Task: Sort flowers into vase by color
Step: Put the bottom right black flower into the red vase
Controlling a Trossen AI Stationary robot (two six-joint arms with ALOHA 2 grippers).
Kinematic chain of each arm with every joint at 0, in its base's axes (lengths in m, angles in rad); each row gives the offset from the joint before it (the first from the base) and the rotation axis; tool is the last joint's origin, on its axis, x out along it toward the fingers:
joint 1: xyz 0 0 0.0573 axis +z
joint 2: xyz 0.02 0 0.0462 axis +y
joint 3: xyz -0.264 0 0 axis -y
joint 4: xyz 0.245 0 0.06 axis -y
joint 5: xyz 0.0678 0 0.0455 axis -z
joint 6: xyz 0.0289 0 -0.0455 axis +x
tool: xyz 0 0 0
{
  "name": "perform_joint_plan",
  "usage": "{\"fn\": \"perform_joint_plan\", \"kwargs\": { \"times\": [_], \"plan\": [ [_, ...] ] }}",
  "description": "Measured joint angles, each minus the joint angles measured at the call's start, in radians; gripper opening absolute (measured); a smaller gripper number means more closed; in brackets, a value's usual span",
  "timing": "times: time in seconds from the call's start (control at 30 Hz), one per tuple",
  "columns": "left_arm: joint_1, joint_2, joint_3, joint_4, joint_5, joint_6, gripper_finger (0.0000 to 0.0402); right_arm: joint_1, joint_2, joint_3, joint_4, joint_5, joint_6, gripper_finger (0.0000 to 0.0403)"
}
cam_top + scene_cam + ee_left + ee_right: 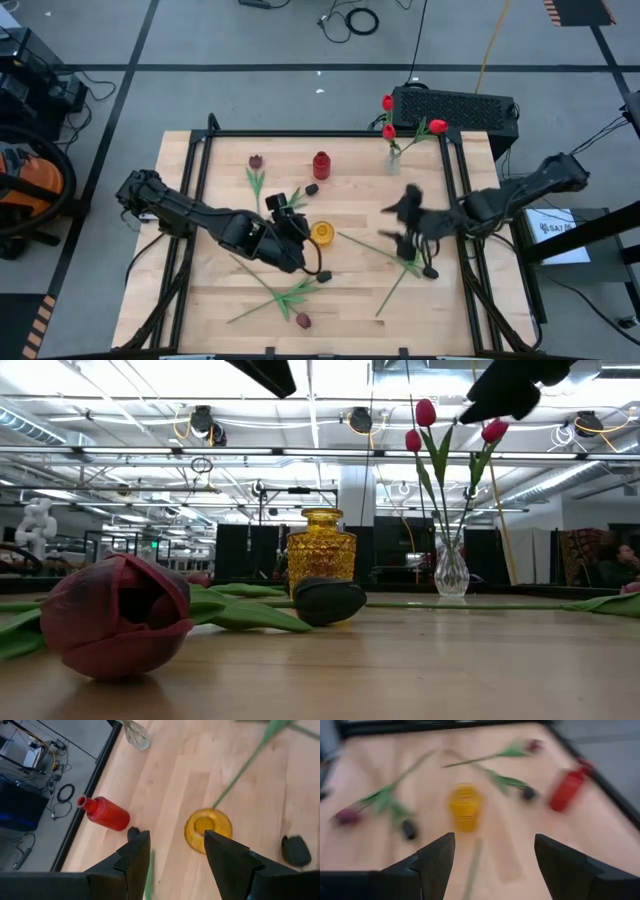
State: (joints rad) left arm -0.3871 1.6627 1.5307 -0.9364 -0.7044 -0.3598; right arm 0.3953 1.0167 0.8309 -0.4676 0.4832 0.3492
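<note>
Three red tulips [388,103] stand with their stems in a clear glass vase [393,160] at the far right. A yellow vase [322,233] stands mid-table and a red vase [321,165] behind it. Maroon and near-black tulips lie flat: one [256,161] far left, one [312,188] by the red vase, one [430,272] on the right, one [302,320] near the front edge, its head [115,615] close in the low view. My left gripper [290,225] is open, left of the yellow vase [208,829]. My right gripper [405,215] is open, raised to its right.
A black metal frame [300,133] borders the wooden table. A black box [455,108] sits beyond the far right corner. Loose green stems [275,298] cross the front of the table. Bare wood [215,170] shows at the far left.
</note>
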Motion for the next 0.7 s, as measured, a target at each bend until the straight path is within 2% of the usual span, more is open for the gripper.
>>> {"fn": "perform_joint_plan", "kwargs": {
  "times": [0.1, 0.2, 0.3, 0.47, 0.7],
  "plan": [
    [-0.003, 0.0, 0.0, -0.031, -0.003, -0.011, 0.0191, 0.026, 0.047, -0.022, 0.129, -0.115, -0.145, 0.0265],
    [0.002, 0.0, 0.0, -0.044, -0.055, -0.045, 0.0191, 0.028, 0.078, -0.022, 0.223, -0.177, -0.223, 0.0265],
    [0.021, 0.003, -0.01, -0.027, -0.082, -0.053, 0.0191, 0.025, 0.095, -0.022, 0.287, -0.179, -0.269, 0.0265],
    [0.081, 0.008, -0.127, 0.009, -0.072, -0.052, 0.0191, 0.013, 0.095, -0.022, 0.312, -0.17, -0.29, 0.0265],
    [0.183, -0.036, -0.238, -0.188, -0.11, -0.392, 0.0191, 0.01, 0.093, -0.022, 0.307, -0.113, -0.323, 0.0265]
  ]
}}
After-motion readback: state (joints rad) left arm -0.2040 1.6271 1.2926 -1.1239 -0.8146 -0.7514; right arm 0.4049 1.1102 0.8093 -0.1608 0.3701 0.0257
